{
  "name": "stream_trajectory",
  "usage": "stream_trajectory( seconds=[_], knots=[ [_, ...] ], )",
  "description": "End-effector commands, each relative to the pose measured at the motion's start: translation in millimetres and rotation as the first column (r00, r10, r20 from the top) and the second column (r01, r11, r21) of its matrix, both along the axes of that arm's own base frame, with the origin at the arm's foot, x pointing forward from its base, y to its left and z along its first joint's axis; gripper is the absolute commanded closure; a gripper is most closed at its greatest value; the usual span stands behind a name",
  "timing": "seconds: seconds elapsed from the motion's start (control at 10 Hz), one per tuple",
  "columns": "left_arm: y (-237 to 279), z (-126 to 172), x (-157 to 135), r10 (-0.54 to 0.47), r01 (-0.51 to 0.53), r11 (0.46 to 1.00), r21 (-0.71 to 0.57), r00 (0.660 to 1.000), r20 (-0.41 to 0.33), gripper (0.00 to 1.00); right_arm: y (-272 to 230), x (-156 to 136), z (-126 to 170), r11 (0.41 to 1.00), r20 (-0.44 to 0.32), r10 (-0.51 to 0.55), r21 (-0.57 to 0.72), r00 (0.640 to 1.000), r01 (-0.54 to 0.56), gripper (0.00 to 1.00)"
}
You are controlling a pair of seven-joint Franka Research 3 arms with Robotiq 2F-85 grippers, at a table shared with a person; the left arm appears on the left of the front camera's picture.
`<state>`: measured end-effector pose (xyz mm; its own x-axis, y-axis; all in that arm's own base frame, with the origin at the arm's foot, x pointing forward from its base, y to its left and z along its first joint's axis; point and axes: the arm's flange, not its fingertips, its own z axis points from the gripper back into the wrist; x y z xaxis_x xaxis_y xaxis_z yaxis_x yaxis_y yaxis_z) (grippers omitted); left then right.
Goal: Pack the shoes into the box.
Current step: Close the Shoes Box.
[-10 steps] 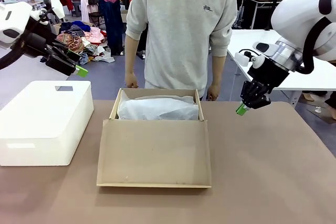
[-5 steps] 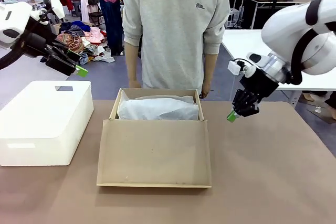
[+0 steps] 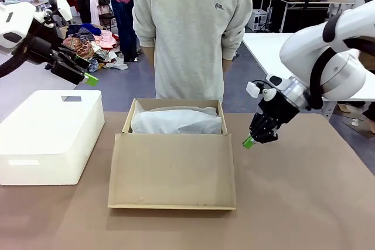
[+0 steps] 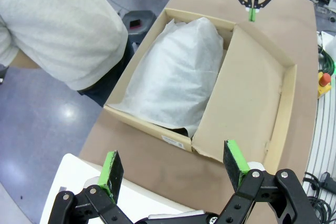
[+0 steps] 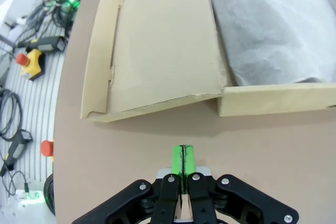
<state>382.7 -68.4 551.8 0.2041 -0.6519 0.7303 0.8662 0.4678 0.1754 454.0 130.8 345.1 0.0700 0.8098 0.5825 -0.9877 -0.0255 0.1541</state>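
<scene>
The right pincer (image 3: pixel 248 142), shut tight and empty, hangs low beside the right side of the box (image 3: pixel 176 103), maybe to flip its lid (image 3: pixel 173 171), while the left pincer (image 3: pixel 91 78) hovers wide open.

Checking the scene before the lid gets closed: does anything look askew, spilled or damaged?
Nothing stands out. The box sits square on the table, its flap lid open and lying flat, tissue paper mounded inside with none spilled. The white plastic box stands upright beside it.
</scene>
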Motion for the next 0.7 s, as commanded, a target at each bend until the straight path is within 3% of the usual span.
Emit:
stream_trajectory(
  seconds=[0.0,0.2,0.6],
  knots=[
    [2.0,0.1,2.0,-0.018,0.018,1.0,-0.012,1.0,0.007,0.0,6.4,1.7,-15.0,0.996,-0.002,0.088,0.029,0.996,-0.088,1.0],
    [2.0,0.1,2.0,-0.018,0.018,1.0,-0.012,1.0,0.007,0.0,15.9,3.0,-25.9,0.99,-0.03,0.14,0.023,0.99,-0.14,1.0],
    [2.0,0.1,2.0,-0.018,0.018,1.0,-0.012,1.0,0.007,0.0,15.3,-5.3,-25.3,0.995,-0.036,0.096,0.011,0.995,-0.096,1.0]
  ],
)
